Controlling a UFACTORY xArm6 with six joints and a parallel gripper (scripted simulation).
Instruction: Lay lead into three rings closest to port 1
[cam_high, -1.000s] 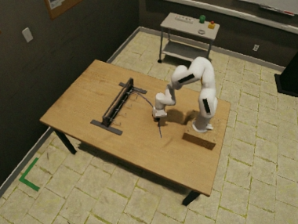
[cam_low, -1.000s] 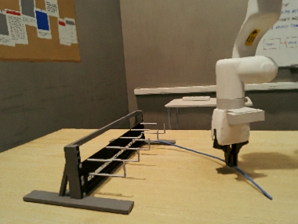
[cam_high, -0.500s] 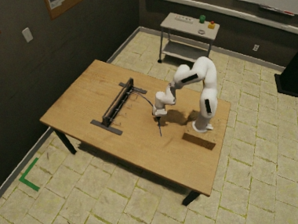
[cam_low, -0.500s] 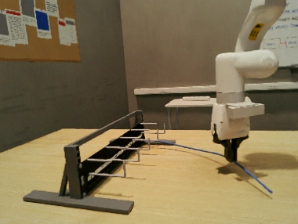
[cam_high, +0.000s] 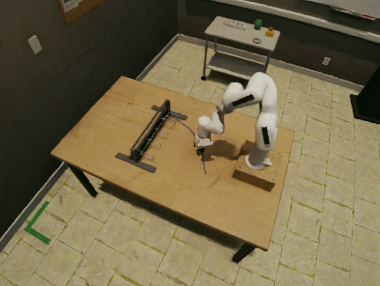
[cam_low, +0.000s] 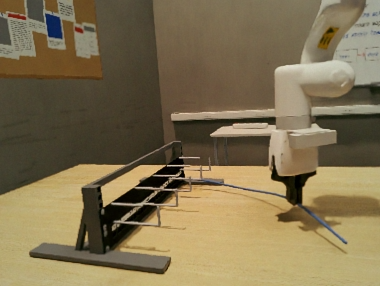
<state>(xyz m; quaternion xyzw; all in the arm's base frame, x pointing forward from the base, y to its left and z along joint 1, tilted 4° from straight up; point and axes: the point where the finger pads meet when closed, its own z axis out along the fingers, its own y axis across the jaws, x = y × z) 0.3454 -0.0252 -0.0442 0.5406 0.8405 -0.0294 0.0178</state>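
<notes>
Light is even and moderately bright, coming from above. The arm throws a soft dark shadow on the worktop just beside the pincer. Both views are slightly soft and low in detail, without glare.

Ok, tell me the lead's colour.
Blue; the lead shows best in the exterior view.

Wooden table on dark legs over a floor of pale stone tiles with a green corner mark, enclosed by dark grey walls bearing a cork noticeboard and a whiteboard, with a grey two-shelf cart beyond.
</notes>
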